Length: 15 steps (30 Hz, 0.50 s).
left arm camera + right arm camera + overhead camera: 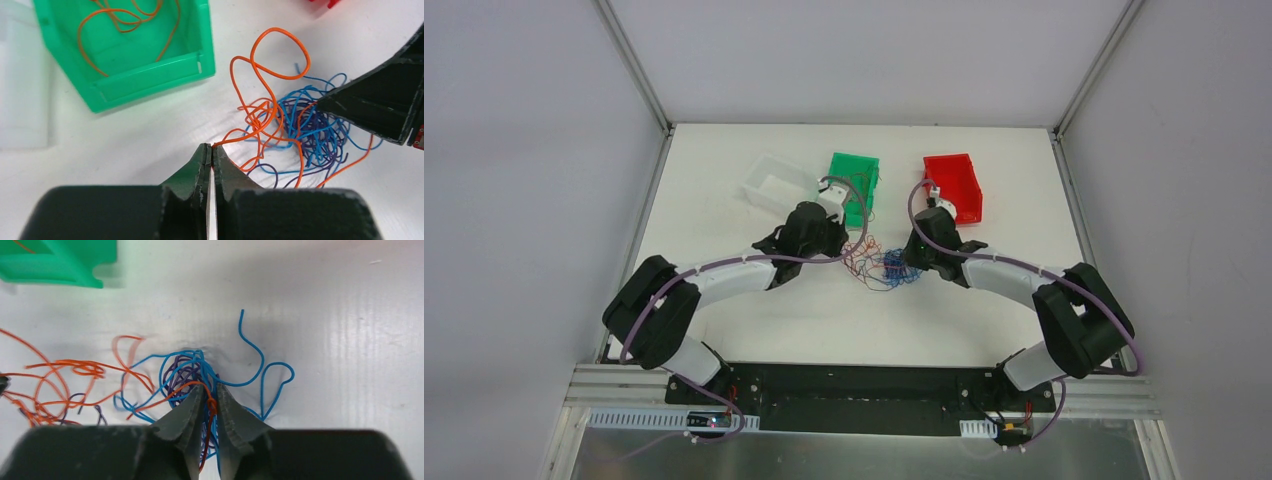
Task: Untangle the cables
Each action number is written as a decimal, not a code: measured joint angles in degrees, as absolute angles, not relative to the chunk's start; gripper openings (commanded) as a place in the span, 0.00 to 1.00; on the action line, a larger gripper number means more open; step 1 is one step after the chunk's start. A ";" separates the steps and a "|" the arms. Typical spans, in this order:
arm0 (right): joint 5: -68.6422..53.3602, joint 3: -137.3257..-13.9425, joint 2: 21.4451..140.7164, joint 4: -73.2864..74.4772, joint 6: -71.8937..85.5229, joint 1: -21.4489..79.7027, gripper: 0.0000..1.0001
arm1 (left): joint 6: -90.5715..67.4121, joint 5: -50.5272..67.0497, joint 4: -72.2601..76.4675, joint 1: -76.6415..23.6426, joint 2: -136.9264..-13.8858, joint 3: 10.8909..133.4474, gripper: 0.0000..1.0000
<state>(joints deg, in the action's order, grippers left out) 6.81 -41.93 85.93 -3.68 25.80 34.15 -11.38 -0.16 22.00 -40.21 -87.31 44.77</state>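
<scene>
The cables (889, 265) lie as a small tangle of orange, blue and purple wires on the white table between my two grippers. In the left wrist view my left gripper (212, 147) is shut on the end of an orange cable (260, 75) that loops back into the tangle (310, 125). In the right wrist view my right gripper (210, 392) is closed into the blue and purple knot (185, 370), with an orange and a blue strand pinched between the jaws. Loose orange strands (65, 370) spread to its left. My left gripper (852, 248) sits left of the tangle, my right gripper (911, 262) right of it.
A green bin (854, 180) holding several orange cables (125, 20) stands behind the tangle. A red bin (952, 185) stands to its right and a clear white bin (769, 182) to its left. Grey walls close in the table.
</scene>
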 measured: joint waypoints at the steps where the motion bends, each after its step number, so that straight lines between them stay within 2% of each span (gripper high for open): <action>1: 8.10 -42.19 85.91 -2.92 25.89 34.11 0.09 | -11.40 -1.30 22.28 -40.18 -86.39 43.97 0.06; 4: 11.14 -42.24 85.82 -1.28 26.13 33.95 0.04 | -11.60 -5.23 23.20 -40.21 -84.51 42.63 0.09; 5: 11.81 -42.24 85.73 -0.89 26.13 33.91 0.03 | -11.73 -6.70 23.62 -40.21 -83.88 42.17 0.13; 6: 12.62 -42.22 85.47 -0.38 26.15 33.82 0.03 | -11.90 -7.99 23.86 -40.21 -83.31 41.76 0.24; 7: 13.32 -42.22 85.12 0.01 26.15 33.74 0.03 | -12.32 -9.78 24.49 -40.21 -82.50 40.99 0.28; 8: 13.82 -42.22 84.73 0.32 26.15 33.63 0.03 | -12.60 -11.31 24.93 -40.21 -81.80 40.29 0.18; 9: 14.46 -42.19 84.14 0.64 26.13 33.47 0.02 | -12.97 -13.15 25.19 -40.21 -80.99 39.53 0.04; 10: 14.79 -42.19 83.77 0.73 26.13 33.36 0.02 | -13.28 -14.59 25.41 -40.21 -80.40 38.98 0.00; 15: 15.97 -42.19 83.15 0.84 26.13 33.08 0.00 | -13.69 -20.05 26.24 -40.21 -79.37 38.24 0.00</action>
<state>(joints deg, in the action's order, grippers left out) 15.97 -42.19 83.15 0.84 26.13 33.08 -13.69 -20.05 26.24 -40.21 -79.37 38.24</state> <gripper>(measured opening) 0.052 0.008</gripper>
